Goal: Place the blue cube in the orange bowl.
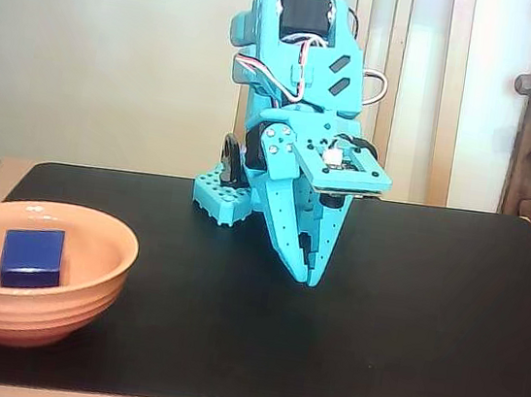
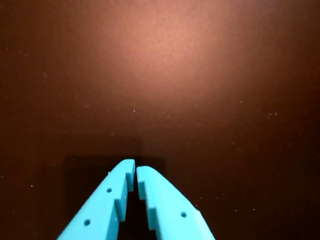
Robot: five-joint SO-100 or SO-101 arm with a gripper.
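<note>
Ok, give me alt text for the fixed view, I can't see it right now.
The blue cube sits inside the orange bowl at the left front of a black mat. The turquoise arm is folded at the mat's centre, its claw shut, empty and pointing down at the mat.

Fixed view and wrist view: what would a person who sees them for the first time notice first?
First, the bright turquoise arm folded at the back middle of the black mat, its tool pointing down with the tips nearly together and nothing between them. Next, at the left edge of the fixed view, the orange bowl with the blue cube inside it. The wrist view shows only the tool over bare dark mat.
</note>
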